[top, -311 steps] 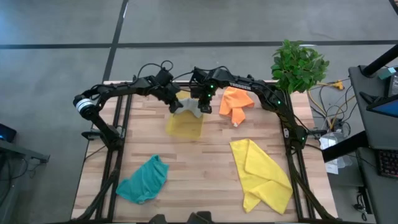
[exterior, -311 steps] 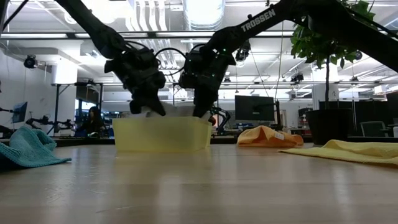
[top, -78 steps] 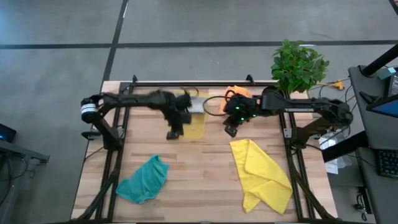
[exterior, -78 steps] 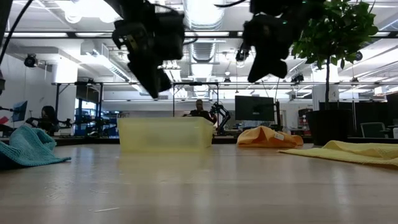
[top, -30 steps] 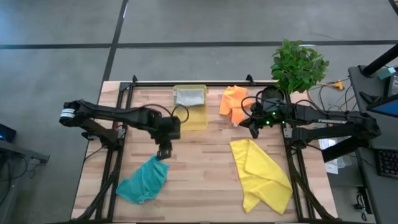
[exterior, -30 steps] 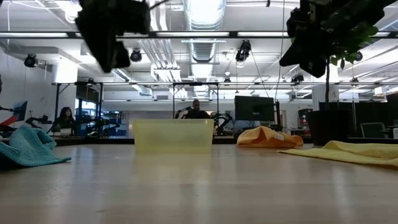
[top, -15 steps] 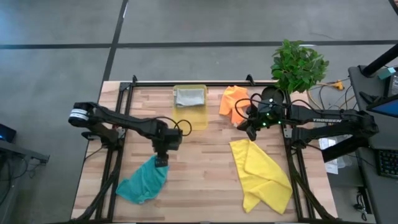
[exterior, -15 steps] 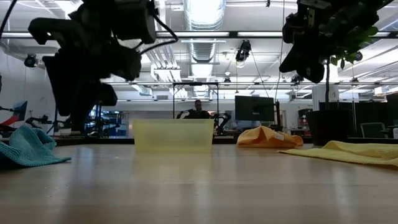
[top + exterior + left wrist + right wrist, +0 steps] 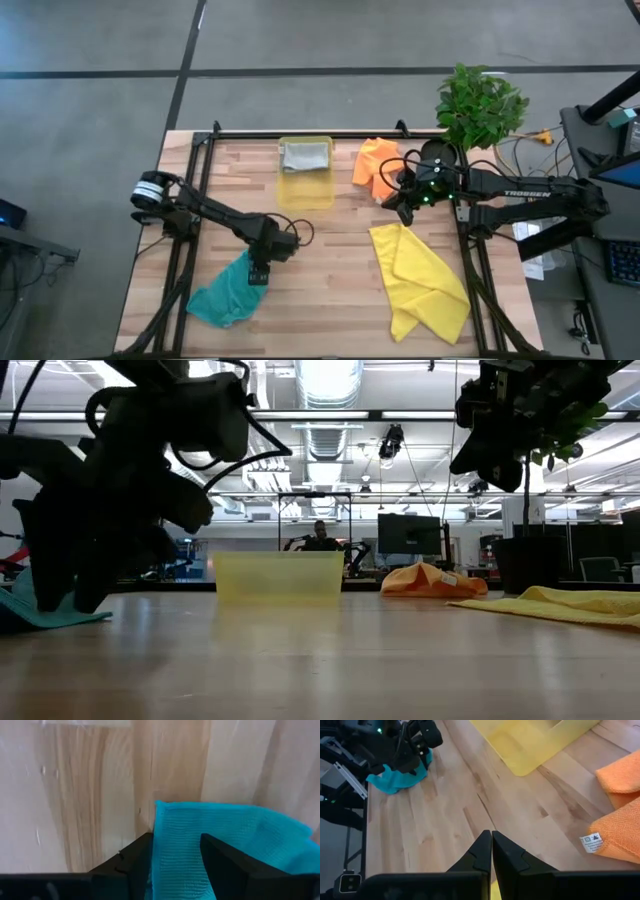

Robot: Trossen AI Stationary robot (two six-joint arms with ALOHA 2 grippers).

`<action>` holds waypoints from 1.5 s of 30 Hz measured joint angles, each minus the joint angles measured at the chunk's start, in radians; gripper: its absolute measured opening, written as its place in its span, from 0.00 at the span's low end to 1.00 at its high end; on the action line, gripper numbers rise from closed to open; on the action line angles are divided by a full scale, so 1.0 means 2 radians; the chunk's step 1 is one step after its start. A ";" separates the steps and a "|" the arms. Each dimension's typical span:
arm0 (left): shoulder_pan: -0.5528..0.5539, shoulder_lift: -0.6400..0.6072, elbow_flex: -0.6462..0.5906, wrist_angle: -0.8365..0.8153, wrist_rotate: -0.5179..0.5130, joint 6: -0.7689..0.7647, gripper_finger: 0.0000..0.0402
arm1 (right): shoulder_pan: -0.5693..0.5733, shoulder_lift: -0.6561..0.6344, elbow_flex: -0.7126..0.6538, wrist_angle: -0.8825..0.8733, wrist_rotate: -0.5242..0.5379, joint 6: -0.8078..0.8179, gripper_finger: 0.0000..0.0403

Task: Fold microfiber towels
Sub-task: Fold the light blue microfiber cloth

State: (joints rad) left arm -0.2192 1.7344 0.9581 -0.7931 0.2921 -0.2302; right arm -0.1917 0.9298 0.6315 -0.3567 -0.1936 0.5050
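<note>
The teal towel (image 9: 226,295) lies crumpled at the near left of the table. My left gripper (image 9: 258,274) points down at its far right corner (image 9: 167,815), open, with one finger at the cloth's edge and the other over the cloth. A grey towel (image 9: 305,156) lies folded in the yellow tray (image 9: 308,190). The orange towel (image 9: 375,165) lies bunched at the far right, and the large yellow towel (image 9: 420,280) lies loose at the near right. My right gripper (image 9: 402,207) hangs shut above the table between those two towels. My left gripper comes at the teal towel's far right corner (image 9: 172,847) from above, pointing down. One finger (image 9: 135,862) stands at the cloth's edge and the other (image 9: 225,865) over the cloth. The towel lies crumpled on the table. I cannot tell whether the fingertips touch it.
A potted plant (image 9: 480,105) stands at the far right corner. Bare wood lies between the tray and the table's near edge (image 9: 320,260). Black frame rails (image 9: 185,250) run along both sides of the table.
My left gripper has gone toward the table's near edge and down, from beside the tray onto the teal towel's far right corner. The teal, orange and yellow towels lie as they did, but the grey one, which my grippers held before, now lies free in the tray.
</note>
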 joint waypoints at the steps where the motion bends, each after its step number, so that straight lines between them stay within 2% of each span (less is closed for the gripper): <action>1: -0.002 0.008 0.000 -0.001 -0.002 0.000 0.40 | 0.000 0.000 0.000 0.000 0.000 0.000 0.02; 3: -0.006 0.024 0.001 -0.002 -0.009 0.000 0.38 | 0.000 0.000 0.000 0.000 0.000 0.006 0.02; 5: -0.010 0.032 0.004 -0.007 -0.021 0.000 0.32 | 0.000 0.000 0.000 0.000 0.000 0.009 0.02; 9: -0.011 0.025 0.008 -0.016 -0.035 0.004 0.08 | 0.000 -0.002 0.000 0.000 -0.009 0.013 0.02; 11: -0.007 0.006 0.010 -0.018 -0.037 0.004 0.03 | 0.000 -0.002 0.000 0.000 -0.010 0.021 0.02; 14: 0.005 -0.027 0.011 -0.023 -0.052 0.001 0.01 | 0.000 -0.002 0.000 0.009 -0.010 0.022 0.02; 17: 0.023 -0.089 0.024 -0.031 -0.070 -0.010 0.00 | 0.000 -0.001 0.000 0.056 -0.019 0.019 0.02; 22: 0.056 -0.185 0.040 -0.025 -0.134 -0.051 0.00 | 0.005 0.008 0.000 0.225 -0.073 0.028 0.02; 27: 0.087 -0.270 0.046 0.010 -0.215 -0.091 0.00 | 0.006 0.051 0.001 0.366 -0.072 0.049 0.03; 31: 0.104 -0.315 0.043 0.058 -0.266 -0.117 0.00 | 0.008 0.110 0.018 0.372 -0.060 0.059 0.10; 35: 0.117 -0.329 0.040 0.088 -0.288 -0.117 0.00 | 0.019 0.183 0.069 0.375 -0.052 0.023 0.21; 40: 0.124 -0.327 0.041 0.097 -0.289 -0.109 0.00 | 0.027 0.280 0.158 0.375 -0.046 -0.053 0.34; 45: 0.124 -0.323 0.040 0.099 -0.273 -0.098 0.00 | 0.027 0.371 0.256 0.327 -0.045 -0.112 0.39</action>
State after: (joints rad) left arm 0.0285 1.0877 1.0389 -0.5960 -0.2545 -0.4272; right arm -0.1375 1.6712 1.1428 0.2974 -0.2842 0.2807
